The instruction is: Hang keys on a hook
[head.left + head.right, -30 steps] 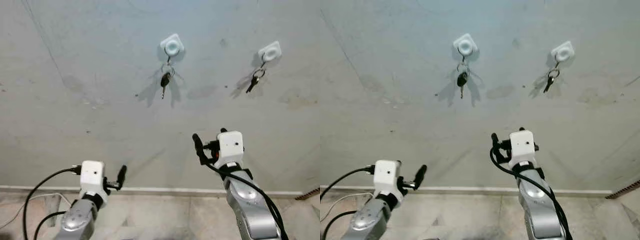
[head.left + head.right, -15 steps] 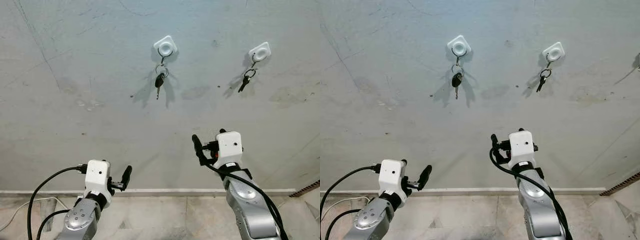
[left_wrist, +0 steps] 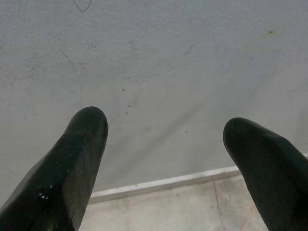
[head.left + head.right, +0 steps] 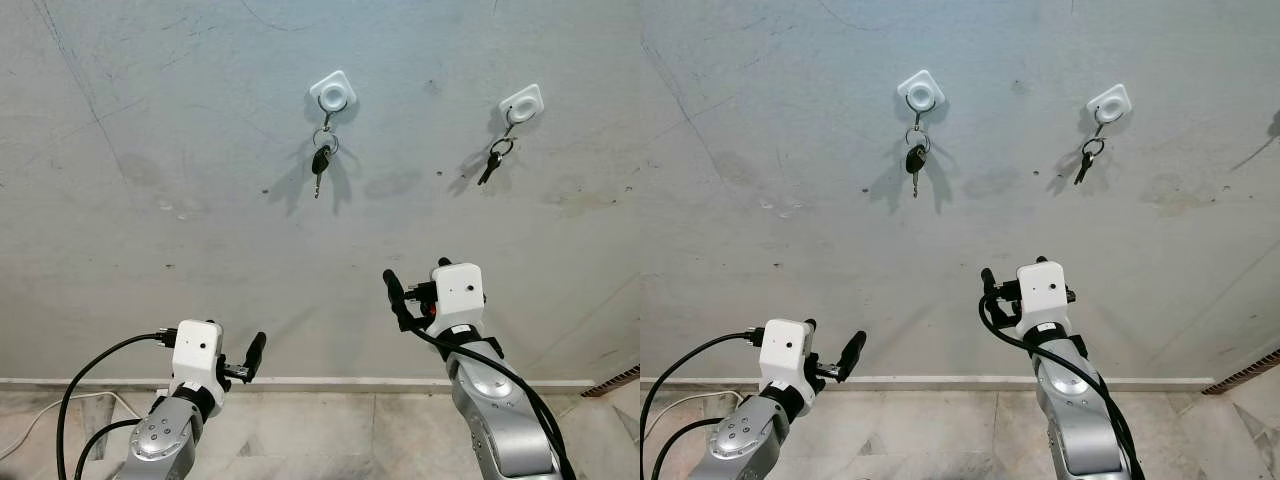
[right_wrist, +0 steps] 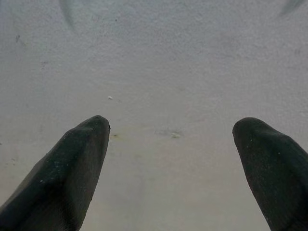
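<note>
Jaws on both the left gripper (image 3: pixel 161 159) and right gripper (image 5: pixel 168 163) gape empty; keys (image 4: pixel 320 160) already hang on the hook (image 4: pixel 332 92) well above, looks done.

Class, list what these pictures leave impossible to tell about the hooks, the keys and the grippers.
- Keys and, eye views: too small to count per ring.
- Hooks: prongs too small to see behind the rings.
- Left gripper, right gripper, wrist views: finger bases cut off by the edges.
</note>
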Motion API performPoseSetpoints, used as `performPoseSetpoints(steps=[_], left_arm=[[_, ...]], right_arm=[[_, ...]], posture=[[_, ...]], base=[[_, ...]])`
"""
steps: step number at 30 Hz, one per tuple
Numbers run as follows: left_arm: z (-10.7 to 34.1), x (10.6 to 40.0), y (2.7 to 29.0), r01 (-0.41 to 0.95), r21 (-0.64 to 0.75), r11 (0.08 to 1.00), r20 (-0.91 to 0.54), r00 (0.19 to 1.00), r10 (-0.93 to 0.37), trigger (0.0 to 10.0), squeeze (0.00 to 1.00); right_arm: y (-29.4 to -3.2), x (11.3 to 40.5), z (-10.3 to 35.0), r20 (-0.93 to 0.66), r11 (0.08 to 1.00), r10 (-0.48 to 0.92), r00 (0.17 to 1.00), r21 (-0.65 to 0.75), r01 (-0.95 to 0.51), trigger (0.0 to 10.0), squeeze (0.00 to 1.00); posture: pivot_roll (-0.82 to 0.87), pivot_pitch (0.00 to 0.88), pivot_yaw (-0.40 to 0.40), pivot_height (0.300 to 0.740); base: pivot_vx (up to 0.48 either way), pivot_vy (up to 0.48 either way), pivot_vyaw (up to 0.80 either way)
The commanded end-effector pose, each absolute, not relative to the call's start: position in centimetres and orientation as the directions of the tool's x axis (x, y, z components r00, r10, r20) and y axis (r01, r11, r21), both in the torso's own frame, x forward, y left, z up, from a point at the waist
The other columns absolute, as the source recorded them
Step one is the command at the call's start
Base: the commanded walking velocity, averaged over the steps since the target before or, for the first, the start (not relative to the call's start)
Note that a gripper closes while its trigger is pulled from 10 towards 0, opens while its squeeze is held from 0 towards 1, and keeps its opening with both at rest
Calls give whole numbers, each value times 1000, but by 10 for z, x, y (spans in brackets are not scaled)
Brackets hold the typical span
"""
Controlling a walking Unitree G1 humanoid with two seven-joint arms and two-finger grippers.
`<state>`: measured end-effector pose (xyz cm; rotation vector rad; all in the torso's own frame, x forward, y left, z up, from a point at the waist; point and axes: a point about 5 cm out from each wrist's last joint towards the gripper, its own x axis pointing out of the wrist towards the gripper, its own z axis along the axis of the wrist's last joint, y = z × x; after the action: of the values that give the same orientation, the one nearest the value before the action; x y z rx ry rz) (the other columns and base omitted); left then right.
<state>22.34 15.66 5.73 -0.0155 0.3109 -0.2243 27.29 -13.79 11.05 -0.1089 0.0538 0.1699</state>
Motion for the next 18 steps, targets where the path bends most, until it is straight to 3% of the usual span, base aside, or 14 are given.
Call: performPoseSetpoints(steps=[1,18], left_arm=[[59,223,156,233,-47,971,-295,926,-236,10000,0],[58,223,155,235,-51,971,-302,923,-239,10000,0]], right_arm=[[-139,273,110,-67,980,166,984,-103,-172,10000,0],[-140,274,110,-67,981,160,985,-103,-166,10000,0]], posture=[[49,78,-17,740],[46,80,-15,740]], base=[[-285,0,0],[-315,0,0]])
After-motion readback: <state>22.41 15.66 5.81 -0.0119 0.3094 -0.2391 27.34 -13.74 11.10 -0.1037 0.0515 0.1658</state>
